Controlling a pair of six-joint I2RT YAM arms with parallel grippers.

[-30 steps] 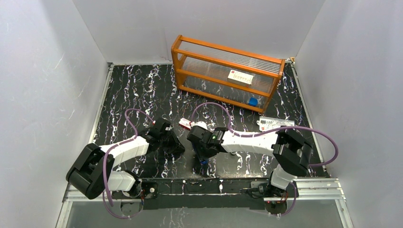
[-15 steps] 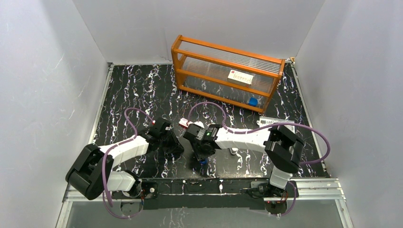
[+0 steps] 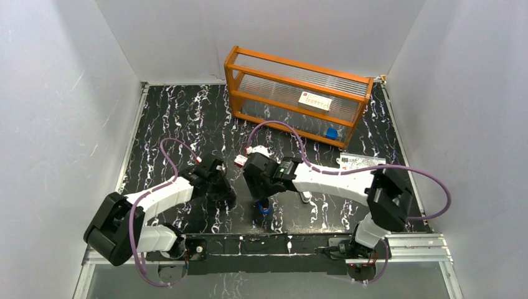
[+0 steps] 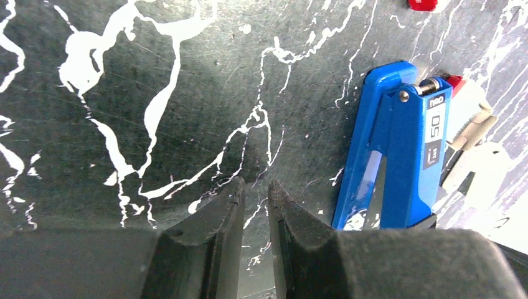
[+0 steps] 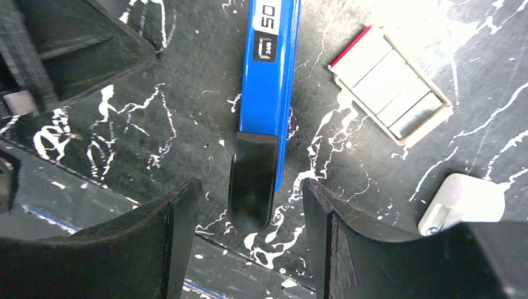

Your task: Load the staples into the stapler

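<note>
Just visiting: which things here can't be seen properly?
Right wrist view: the far end of the stapler runs off the top edge; a finger hides part of the white object.
Left wrist view: the left gripper covers the stapler's near end.
Top view: the white label is too small to read.

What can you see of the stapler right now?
The stapler is slim, glossy blue plastic, with a black front end and a "50" label on top; the left wrist view shows a metal pivot pin at its rear. It lies flat on the marbled table, apparently closed. The right gripper stands open astride its black tip, not touching. The staples lie beside it, apart.
</note>
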